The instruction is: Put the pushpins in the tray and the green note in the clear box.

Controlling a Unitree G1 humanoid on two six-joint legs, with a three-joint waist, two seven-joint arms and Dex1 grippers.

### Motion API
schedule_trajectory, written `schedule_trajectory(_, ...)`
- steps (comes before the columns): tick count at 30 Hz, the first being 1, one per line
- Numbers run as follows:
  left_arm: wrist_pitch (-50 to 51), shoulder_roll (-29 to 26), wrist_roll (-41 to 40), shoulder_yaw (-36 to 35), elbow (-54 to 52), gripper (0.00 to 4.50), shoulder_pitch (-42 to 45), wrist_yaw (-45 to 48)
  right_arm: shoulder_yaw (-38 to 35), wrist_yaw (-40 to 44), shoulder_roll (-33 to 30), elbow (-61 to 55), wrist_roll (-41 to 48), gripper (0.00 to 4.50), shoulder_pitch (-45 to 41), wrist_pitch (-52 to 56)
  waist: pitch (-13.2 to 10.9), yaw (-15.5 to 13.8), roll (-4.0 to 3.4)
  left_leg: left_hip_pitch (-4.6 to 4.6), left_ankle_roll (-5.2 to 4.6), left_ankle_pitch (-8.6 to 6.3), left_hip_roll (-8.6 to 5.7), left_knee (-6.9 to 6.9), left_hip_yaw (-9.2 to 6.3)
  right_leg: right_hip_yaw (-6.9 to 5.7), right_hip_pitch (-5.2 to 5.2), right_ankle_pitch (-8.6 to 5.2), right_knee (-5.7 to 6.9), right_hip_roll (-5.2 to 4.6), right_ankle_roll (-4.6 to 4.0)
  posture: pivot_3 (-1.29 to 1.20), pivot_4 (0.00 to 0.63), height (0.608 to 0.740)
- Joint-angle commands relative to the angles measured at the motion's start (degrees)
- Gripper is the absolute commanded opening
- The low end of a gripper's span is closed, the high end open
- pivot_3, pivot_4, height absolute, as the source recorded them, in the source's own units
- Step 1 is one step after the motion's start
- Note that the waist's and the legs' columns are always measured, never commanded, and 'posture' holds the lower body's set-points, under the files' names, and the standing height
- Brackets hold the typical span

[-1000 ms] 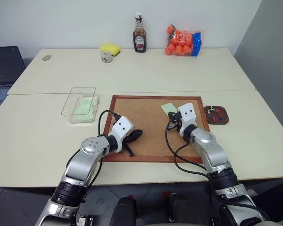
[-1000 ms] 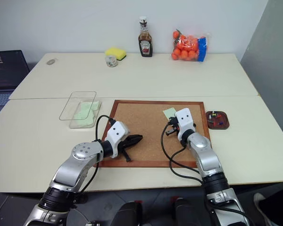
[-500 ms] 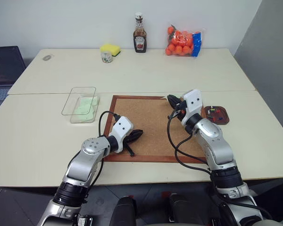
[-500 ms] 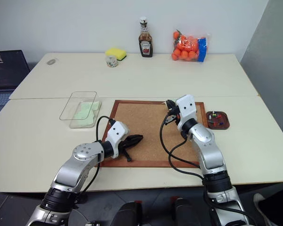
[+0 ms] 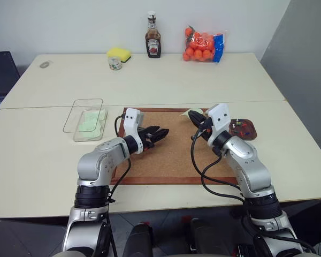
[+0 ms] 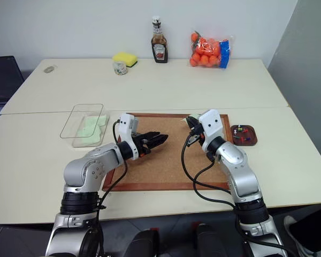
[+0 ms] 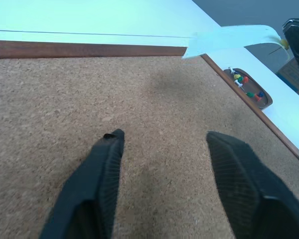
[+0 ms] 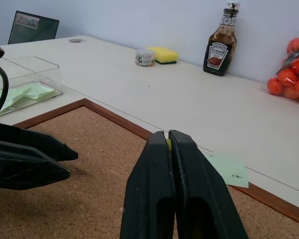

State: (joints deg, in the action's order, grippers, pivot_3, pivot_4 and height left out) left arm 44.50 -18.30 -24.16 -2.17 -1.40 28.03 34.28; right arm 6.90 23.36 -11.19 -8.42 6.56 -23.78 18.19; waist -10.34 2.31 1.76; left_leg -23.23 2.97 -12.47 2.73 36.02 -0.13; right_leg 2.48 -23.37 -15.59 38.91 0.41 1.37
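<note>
You have the green note (image 8: pixel 224 168) pinned by a pushpin clenched in the right gripper (image 8: pixel 168 144); bring the spread left gripper (image 7: pixel 162 144) to take it.

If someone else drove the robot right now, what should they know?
Left gripper: open, empty, over the cork board.
Right gripper: shut on a yellow pushpin, the green note apparently hanging from it.
Tray: right of the board, already holding several pins.
Clear box: left of the board, green paper inside.
Left to do: pin into tray, note into box.
</note>
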Motion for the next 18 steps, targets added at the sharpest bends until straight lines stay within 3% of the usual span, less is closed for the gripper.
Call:
schedule_trajectory(1,-23.2,-5.9,9.4,9.1,-3.2,3.68,-0.3,11.1,-0.4,0.3,0.0,-3.6,1.1,0.00,-0.4,0.4,0.0,-0.1,-0.01,0.02,0.00,0.00,0.00,-0.01,0.00,0.00,0.00,0.00,0.01,0.00,0.00,0.00,0.150,0.740)
schedule_trajectory(5,-37.1,-6.2,13.9,12.0,2.6,4.47,2.3,13.6,-0.4,0.7,-0.1,-4.6,1.7,0.00,-0.5,1.7,0.0,-0.6,-0.01,0.05,0.01,0.00,0.00,-0.02,0.07,0.03,0.00,0.00,0.03,-0.02,-0.03,0.00,0.150,0.740)
schedule_trajectory(10,-50.1,-4.9,20.4,13.0,14.3,4.47,7.2,10.6,-0.3,0.9,0.2,-6.5,3.1,0.00,-0.7,4.0,0.0,-0.7,-0.01,0.02,-0.01,0.00,-0.01,0.01,0.06,0.01,0.00,0.00,0.01,-0.01,-0.01,0.00,0.150,0.740)
schedule_trajectory(18,-60.2,-1.9,22.9,12.9,29.0,4.47,14.7,10.5,-0.6,0.7,1.3,-11.0,6.9,0.00,-0.8,9.5,0.0,-0.6,-0.01,-0.22,-0.01,0.00,-0.01,0.01,0.04,-0.03,-0.19,0.00,-0.02,0.00,-0.01,0.00,0.150,0.740)
